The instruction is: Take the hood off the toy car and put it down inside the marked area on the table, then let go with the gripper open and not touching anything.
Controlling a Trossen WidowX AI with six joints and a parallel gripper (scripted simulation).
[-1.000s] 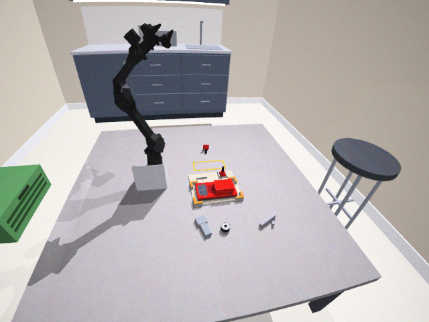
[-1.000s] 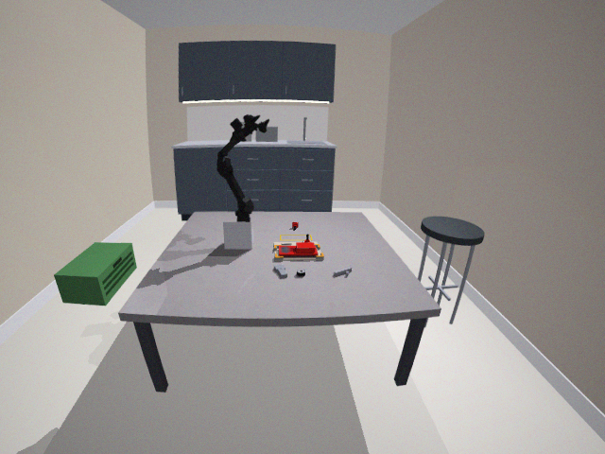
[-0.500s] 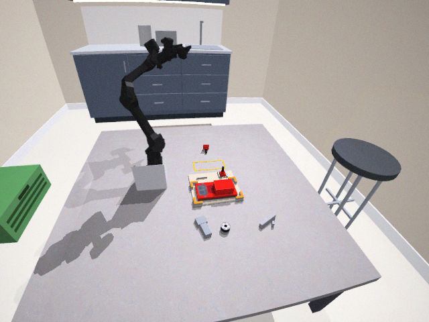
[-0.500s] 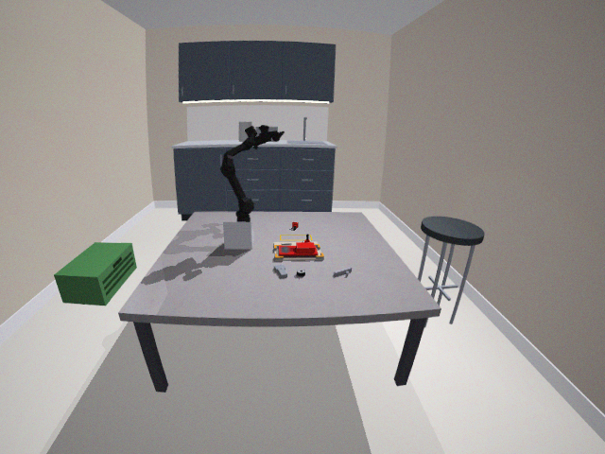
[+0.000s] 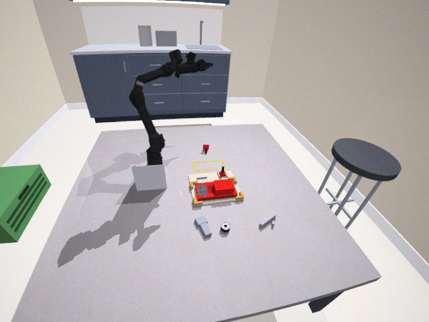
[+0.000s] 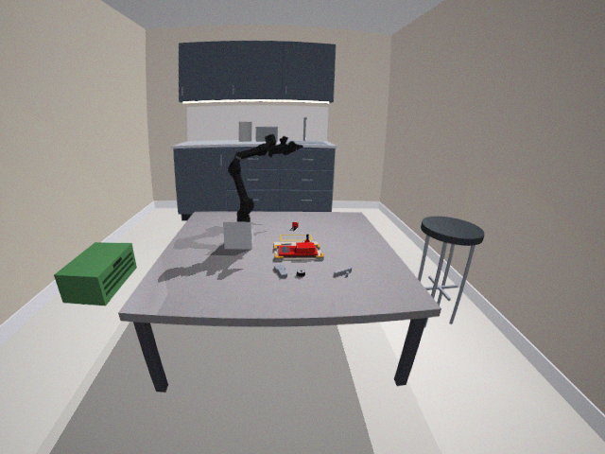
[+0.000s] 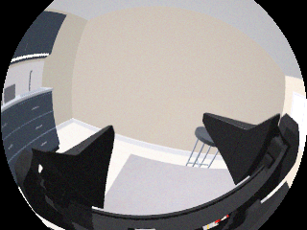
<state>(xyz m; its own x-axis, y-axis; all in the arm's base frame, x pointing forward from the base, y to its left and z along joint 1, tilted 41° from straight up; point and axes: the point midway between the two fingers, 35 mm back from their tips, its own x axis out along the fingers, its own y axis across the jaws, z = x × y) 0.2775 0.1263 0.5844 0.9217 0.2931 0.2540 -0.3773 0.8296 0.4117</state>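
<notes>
The toy car (image 5: 207,193) (image 6: 291,253) is red, with a raised block (image 5: 223,187) (image 6: 306,248) on its right and a grey panel on its left. It sits on a cream board (image 5: 192,178) with orange corners. A small red piece with a black knob (image 5: 222,173) (image 6: 307,238) stands at the board's rear right. I cannot tell for sure which part is the hood. The marked area, a yellow outline (image 5: 209,170) (image 6: 295,235), lies behind the board with nothing inside. My gripper (image 5: 211,64) (image 6: 301,147) (image 7: 159,121) is open and empty, high above the table and far from the car.
A small red and black piece (image 5: 206,147) (image 6: 294,225) lies behind the outline. In front of the board lie a grey-blue piece (image 5: 203,226), a black and white wheel (image 5: 225,227) and a grey bar (image 5: 267,221). A grey block (image 5: 149,178) stands before the arm's base.
</notes>
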